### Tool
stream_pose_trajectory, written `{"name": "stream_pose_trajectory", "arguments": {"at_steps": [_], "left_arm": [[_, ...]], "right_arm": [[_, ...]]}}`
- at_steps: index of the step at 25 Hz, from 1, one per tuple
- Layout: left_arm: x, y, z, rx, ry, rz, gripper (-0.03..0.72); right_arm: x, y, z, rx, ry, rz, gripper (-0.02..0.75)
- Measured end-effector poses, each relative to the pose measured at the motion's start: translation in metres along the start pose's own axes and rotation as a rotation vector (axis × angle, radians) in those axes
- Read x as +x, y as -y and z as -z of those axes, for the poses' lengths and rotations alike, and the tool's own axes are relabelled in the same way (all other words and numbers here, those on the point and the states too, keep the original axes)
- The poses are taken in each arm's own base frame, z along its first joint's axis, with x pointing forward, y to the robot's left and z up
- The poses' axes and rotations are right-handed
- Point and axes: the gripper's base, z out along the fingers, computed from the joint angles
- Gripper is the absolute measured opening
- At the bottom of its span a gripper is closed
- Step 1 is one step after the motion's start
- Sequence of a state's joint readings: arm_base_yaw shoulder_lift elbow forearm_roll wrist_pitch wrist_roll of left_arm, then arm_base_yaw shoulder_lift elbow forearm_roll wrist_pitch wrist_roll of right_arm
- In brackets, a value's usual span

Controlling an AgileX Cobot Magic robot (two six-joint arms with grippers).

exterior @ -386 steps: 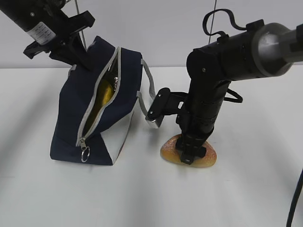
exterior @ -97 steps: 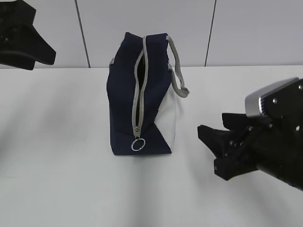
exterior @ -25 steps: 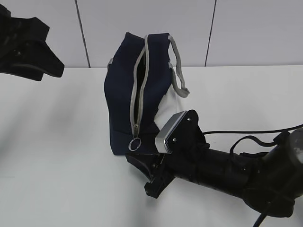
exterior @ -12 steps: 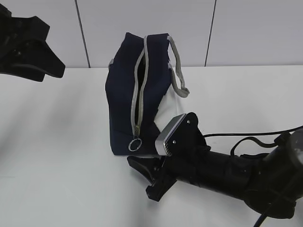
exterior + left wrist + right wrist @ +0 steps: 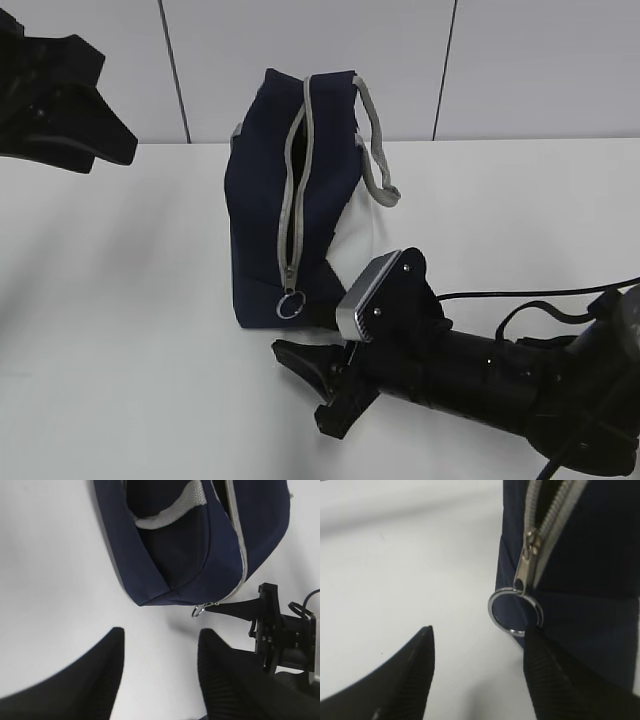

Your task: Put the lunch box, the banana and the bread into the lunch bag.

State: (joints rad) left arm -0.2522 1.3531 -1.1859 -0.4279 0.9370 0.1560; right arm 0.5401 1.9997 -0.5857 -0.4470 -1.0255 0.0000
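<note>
The navy lunch bag (image 5: 262, 200) stands on the white table, its grey zipper mostly open, slider and metal ring pull (image 5: 291, 304) at the low front end. It also shows in the left wrist view (image 5: 175, 555) and the right wrist view (image 5: 580, 580). My right gripper (image 5: 310, 368) is open and empty, low on the table just in front of the ring pull (image 5: 514, 611), which hangs beside its right fingertip (image 5: 536, 635). My left gripper (image 5: 161, 635) is open and empty, raised at the far left (image 5: 95, 125). The lunch box, banana and bread are hidden.
A grey webbing handle (image 5: 375, 140) hangs off the bag's right side. A panelled wall (image 5: 500, 70) stands behind the table. The right arm (image 5: 500, 375) lies low across the front right, with a black cable (image 5: 540, 292) trailing behind it.
My right gripper has moved over from the bread to the bag's front end. The bag settled slightly. The left gripper has moved, rising a little, and opened.
</note>
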Motion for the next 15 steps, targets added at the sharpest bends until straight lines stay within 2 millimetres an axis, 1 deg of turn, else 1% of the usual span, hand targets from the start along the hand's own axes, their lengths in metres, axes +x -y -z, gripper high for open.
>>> {"name": "stream_pose_trajectory", "arguments": {"at_steps": [5, 15], "left_arm": [[0.0, 0.0, 0.0, 0.0, 0.0, 0.0, 0.35], [0.0, 0.0, 0.0, 0.0, 0.0, 0.0, 0.35]], "right_arm": [[-0.001, 0.0, 0.0, -0.002, 0.012, 0.001, 0.42], [-0.01, 0.008, -0.011, 0.017, 0.017, 0.013, 0.42]]}}
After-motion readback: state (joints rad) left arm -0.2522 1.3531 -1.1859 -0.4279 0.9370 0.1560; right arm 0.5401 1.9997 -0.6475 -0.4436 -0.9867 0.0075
